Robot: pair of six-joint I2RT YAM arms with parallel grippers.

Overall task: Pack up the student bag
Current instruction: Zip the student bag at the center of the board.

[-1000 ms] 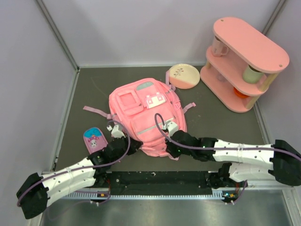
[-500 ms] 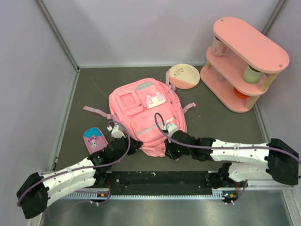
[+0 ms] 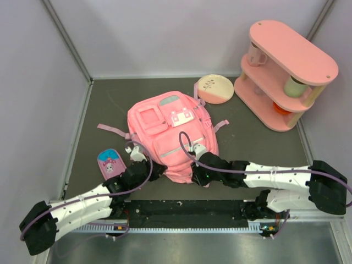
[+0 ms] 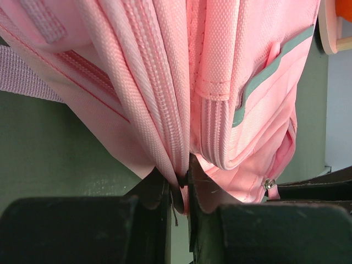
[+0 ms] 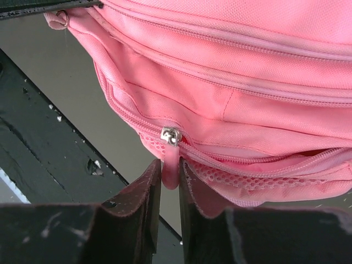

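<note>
At the near edge, the left wrist view shows what the overhead view cannot: the left gripper [image 4: 179,187] has its two black fingers nearly touching, pinched on a thin fold of fabric at a zip seam of the student bag [image 4: 247,55], a large soft pink fabric backpack that fills that frame with its ribbed zip tapes and a grey-green stripe. The right wrist view shows the right gripper [image 5: 170,176] almost fully closed on a short pink fabric zip tab [image 5: 171,165] that hangs from a small metal slider [image 5: 171,135]. To the right of the slider the zip gapes and pink mesh lining shows. From above, the left gripper [image 3: 158,169] and the right gripper [image 3: 197,176] meet the near end of the student bag [image 3: 170,132], but their fingertips are hidden under the wrists, so the grips cannot be read there. The bag lies flat, front side up, in the middle of the dark grey table [image 3: 104,104], with its straps spread to both sides. Just left of the left arm lies a small oval pink pouch with a cartoon print [image 3: 111,163], apart from the bag. Beyond the bag's far right corner a round cream plate [image 3: 214,89] lies just beside a pink three-tier rounded shelf stand [image 3: 291,47]. The cups on its shelves are partly hidden by the tiers.
</note>
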